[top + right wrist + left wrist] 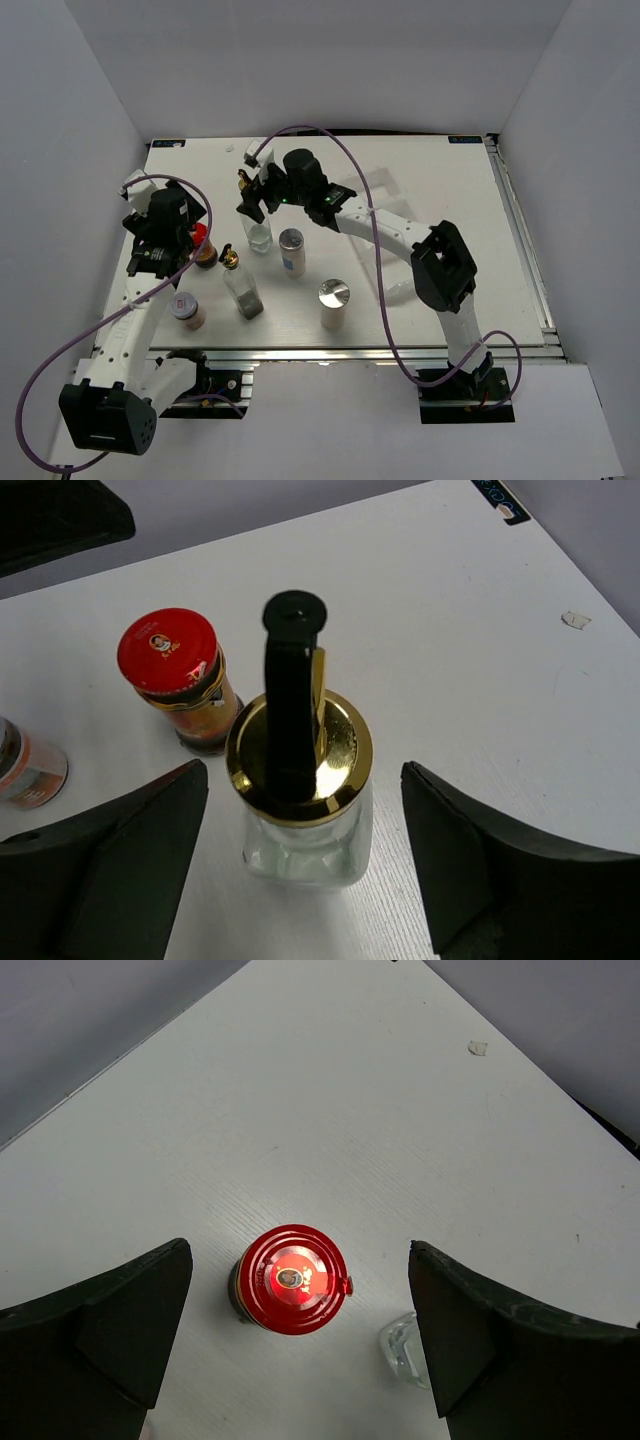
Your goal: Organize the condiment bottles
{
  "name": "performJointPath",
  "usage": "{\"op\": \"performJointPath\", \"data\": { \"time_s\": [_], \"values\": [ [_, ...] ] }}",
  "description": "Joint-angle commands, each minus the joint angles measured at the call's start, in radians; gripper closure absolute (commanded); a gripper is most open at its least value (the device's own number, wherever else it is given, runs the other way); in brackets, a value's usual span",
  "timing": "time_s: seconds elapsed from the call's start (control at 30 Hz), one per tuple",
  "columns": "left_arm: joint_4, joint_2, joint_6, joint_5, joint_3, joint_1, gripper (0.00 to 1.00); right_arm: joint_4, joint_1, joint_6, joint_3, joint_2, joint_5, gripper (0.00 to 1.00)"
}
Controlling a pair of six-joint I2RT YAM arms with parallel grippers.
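My left arm rises from base, wrist pointing slightly down. Left gripper (300, 1257) spread wide; red-capped jar (291, 1280) upright directly below, between fingers, touching neither. My right arm stretches across toward left, elbow bent, wrist tipped down. Right gripper (303, 772) spread too; glass bottle (300, 858) upright between fingers, gap either side. Second bottle (244, 292), far cylinder (291, 251), near cylinder (333, 303), pale-lidded jar (187, 311) stand behind both grippers, toward my bases.

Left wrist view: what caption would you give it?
Open left tool hovers above the red-capped jar on the white table.
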Motion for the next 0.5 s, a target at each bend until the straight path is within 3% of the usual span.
{"op": "performJointPath", "data": {
  "time_s": [0.0,0.2,0.27,0.33,0.37,0.47],
  "values": [
    [0.013,-0.026,-0.008,-0.012,-0.016,-0.001,0.02,0.125,0.013,0.011,0.063,0.021,0.039,0.19],
    [0.013,-0.022,-0.008,-0.016,-0.015,-0.001,0.02,0.205,0.021,0.033,0.048,0.032,0.058,0.56],
    [0.013,-0.023,-0.008,-0.018,-0.013,-0.001,0.02,0.234,0.021,0.036,0.025,0.017,0.056,0.80],
    [0.013,-0.023,-0.008,-0.019,-0.013,-0.001,0.02,0.271,0.021,0.043,0.000,-0.010,0.068,0.95],
    [0.013,-0.023,-0.010,-0.022,-0.013,-0.001,0.02,0.289,0.022,0.043,-0.011,-0.019,0.091,0.99],
    [0.007,-0.028,-0.016,-0.030,-0.011,-0.001,0.02,0.331,0.019,0.033,-0.023,-0.056,0.175,1.00]
  ]
}}
